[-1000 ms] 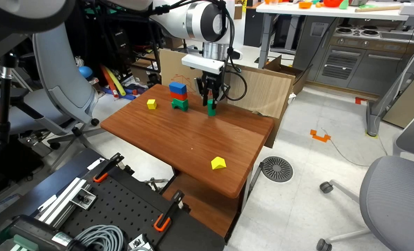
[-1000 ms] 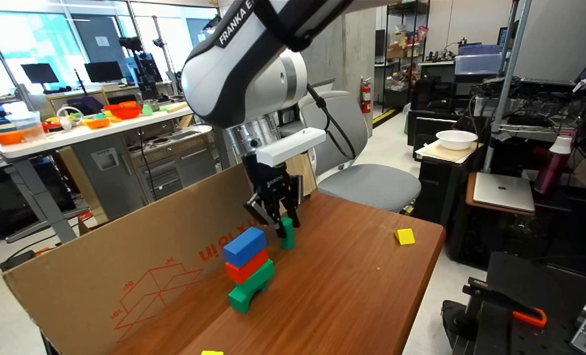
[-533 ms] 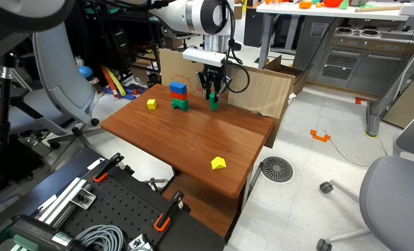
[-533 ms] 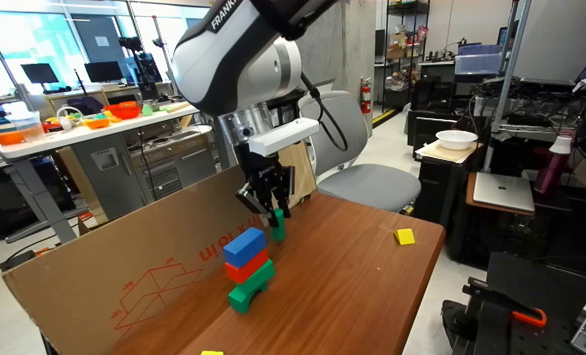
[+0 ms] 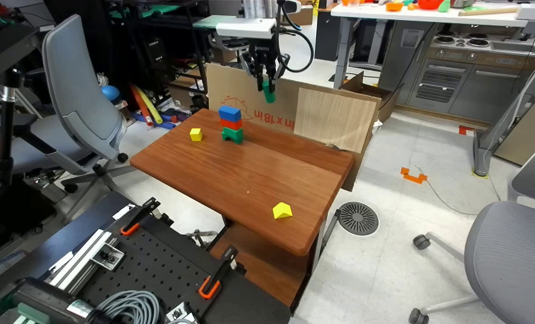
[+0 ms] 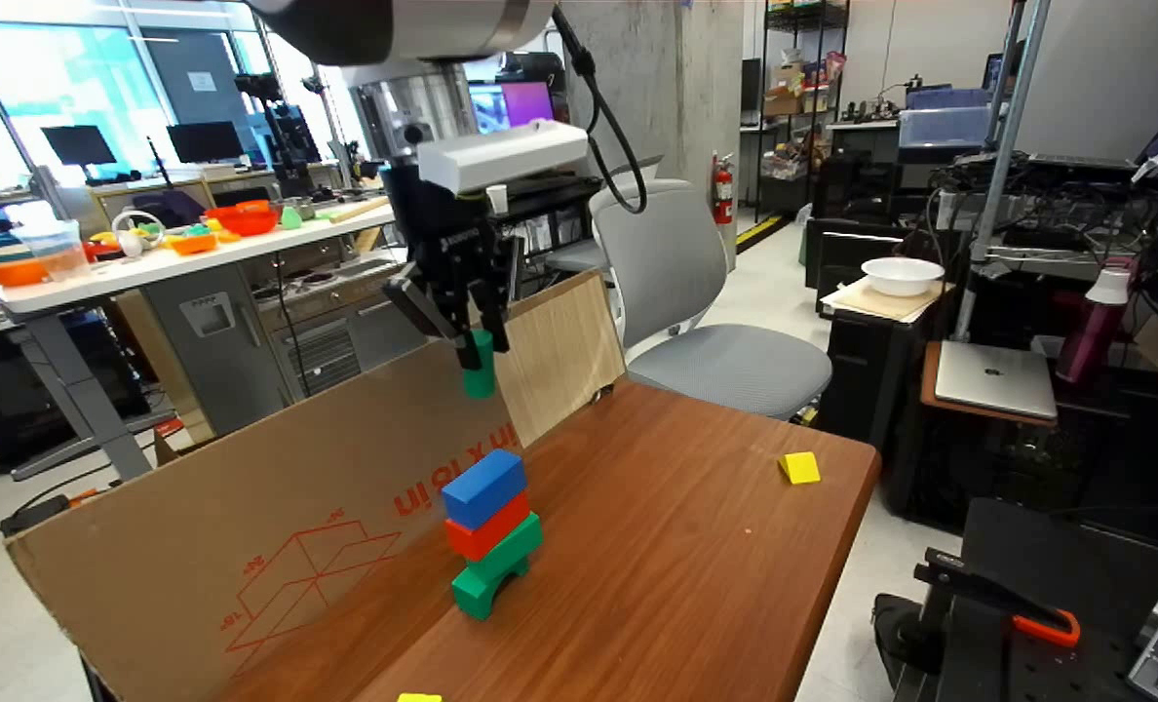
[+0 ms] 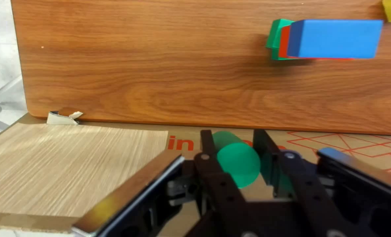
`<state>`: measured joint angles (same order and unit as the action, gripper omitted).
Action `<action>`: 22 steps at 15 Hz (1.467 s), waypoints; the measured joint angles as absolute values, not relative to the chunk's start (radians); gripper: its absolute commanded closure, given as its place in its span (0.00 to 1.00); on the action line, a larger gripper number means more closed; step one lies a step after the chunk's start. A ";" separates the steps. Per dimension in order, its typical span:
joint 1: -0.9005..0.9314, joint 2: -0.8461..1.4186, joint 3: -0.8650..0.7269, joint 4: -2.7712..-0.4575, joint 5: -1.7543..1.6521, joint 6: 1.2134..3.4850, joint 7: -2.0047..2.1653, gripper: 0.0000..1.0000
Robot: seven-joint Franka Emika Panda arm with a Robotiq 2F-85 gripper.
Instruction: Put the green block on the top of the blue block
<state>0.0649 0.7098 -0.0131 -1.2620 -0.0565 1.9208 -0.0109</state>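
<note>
1. in the last half second, the green block (image 6: 480, 375), a cylinder, has gone from low by the surface (image 5: 245, 180) to well above it.
2. my tool (image 5: 266, 87) is closed on it from both sides, and nothing else touches it.
3. so i take the grasp as done; the carry and the set-down are left.
4. the blue block (image 7: 338, 38) hasn't shifted: it lies on the red block (image 6: 489, 527), itself on the green arch (image 5: 234, 135).
5. edges: in the wrist view the green block shows against the cardboard (image 7: 366, 153) behind the surface; from that slant i can't be sure whether it hangs past the edge.
6. room: i see open air between it and the stack (image 5: 231, 124), with the yellow cube (image 5: 196, 134) standing beyond. i'd stay high, cross sideways, then lower softly, since a knock could topple the stack.
</note>
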 measured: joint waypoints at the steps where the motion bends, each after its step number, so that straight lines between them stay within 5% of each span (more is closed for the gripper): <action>1: 0.070 0.682 -0.005 -1.281 -0.056 1.915 -0.012 0.91; 22: 0.122 0.547 0.047 -1.496 -0.052 1.893 0.095 0.91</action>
